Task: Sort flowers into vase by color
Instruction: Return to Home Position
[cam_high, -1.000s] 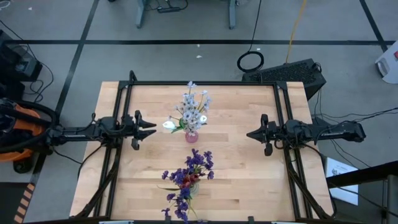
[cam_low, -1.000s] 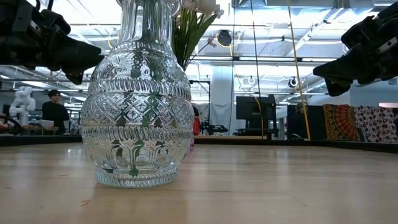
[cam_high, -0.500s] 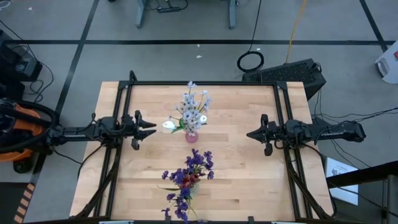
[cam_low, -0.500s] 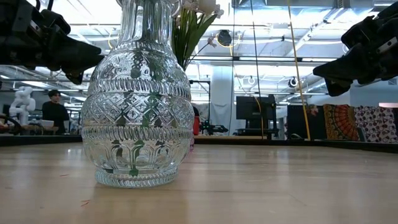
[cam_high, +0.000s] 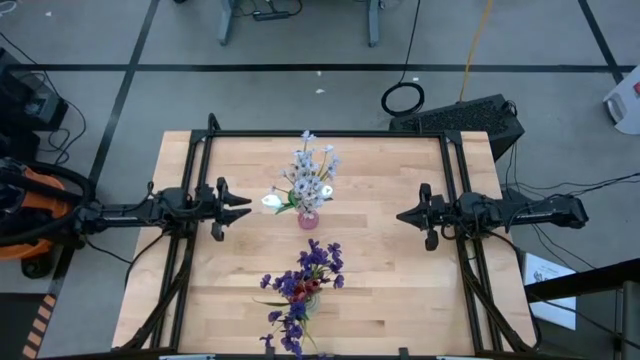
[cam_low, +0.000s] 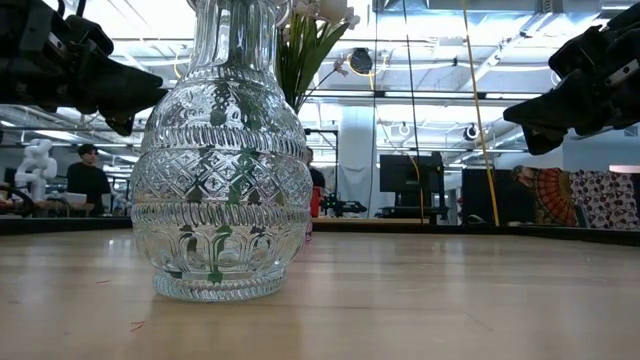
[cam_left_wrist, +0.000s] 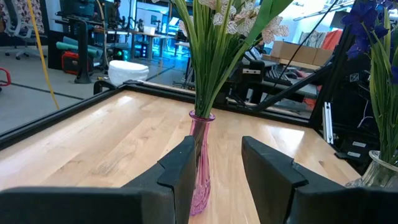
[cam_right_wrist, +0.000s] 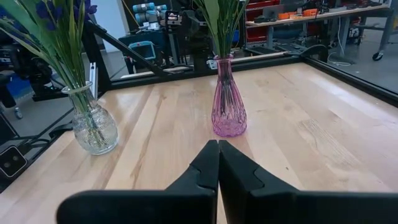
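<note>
A slim pink vase (cam_high: 308, 218) stands mid-table holding pale lavender-white flowers and white tulip buds (cam_high: 308, 176); it also shows in the right wrist view (cam_right_wrist: 228, 102). Nearer the front edge a clear cut-glass vase (cam_low: 220, 165) holds dark purple flowers and dark red buds (cam_high: 305, 285). My left gripper (cam_high: 247, 206) hovers open at the table's left side, level, pointing at the pink vase (cam_left_wrist: 200, 162), and touches nothing. My right gripper (cam_high: 402, 215) hovers shut at the table's right side, with nothing between its fingers.
A black metal frame (cam_high: 330, 134) runs along the table's far, left and right edges. Bare wood lies between the vases and each gripper. Beyond the table are floor cables, desks and people in the room.
</note>
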